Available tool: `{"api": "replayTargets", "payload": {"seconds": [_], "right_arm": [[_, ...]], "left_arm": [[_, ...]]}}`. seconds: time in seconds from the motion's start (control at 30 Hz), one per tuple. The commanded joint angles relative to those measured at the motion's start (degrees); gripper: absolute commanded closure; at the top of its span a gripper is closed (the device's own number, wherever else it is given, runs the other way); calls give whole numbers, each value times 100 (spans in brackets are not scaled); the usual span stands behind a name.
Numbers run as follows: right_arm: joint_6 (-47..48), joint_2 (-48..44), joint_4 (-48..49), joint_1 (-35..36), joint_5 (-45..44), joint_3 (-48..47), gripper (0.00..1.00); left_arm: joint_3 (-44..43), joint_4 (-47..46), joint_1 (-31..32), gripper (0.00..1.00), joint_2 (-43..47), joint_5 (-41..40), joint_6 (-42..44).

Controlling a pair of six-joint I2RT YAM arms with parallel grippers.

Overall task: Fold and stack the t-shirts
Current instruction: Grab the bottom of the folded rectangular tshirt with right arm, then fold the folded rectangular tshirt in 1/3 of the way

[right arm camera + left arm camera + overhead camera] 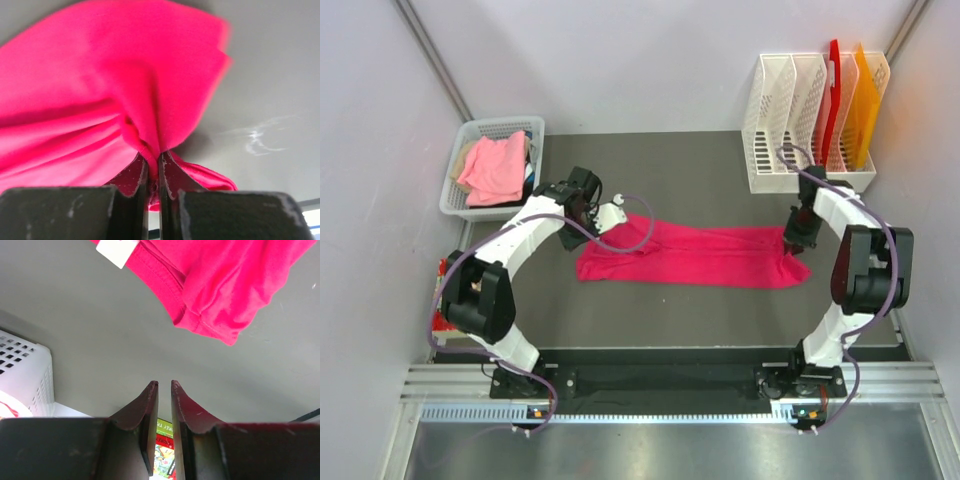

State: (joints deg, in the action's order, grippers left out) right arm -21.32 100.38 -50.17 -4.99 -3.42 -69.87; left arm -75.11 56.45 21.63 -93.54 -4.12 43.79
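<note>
Wrist views: right jaws pinch magenta t-shirt (100, 90) edge; left jaws almost together, holding nothing, over desk (90, 335) beside shirt corner.

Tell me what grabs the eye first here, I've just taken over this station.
The bright magenta t-shirt stands out, lying in a long band across the middle of the dark table, its right end pinched in the right tool. The left tool sits near the shirt's left end, almost shut, empty and not touching the cloth. At the far left, a white basket holds a salmon-pink t-shirt.
</note>
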Motion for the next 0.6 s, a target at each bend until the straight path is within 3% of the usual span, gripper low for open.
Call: {"api": "replayTargets", "payload": {"seconds": [0.0, 0.23, 0.57], "right_arm": [[-20, -308, -317, 1008, -317, -642, 100], [-337, -1, -564, 1984, -326, -1178, 99], [-592, 1228, -783, 3047, -317, -2240, 97]], "left_arm": [[146, 42, -36, 78, 292, -10, 112], [234, 7, -45, 78, 415, -1, 147], [559, -72, -176, 78, 687, -36, 270]]}}
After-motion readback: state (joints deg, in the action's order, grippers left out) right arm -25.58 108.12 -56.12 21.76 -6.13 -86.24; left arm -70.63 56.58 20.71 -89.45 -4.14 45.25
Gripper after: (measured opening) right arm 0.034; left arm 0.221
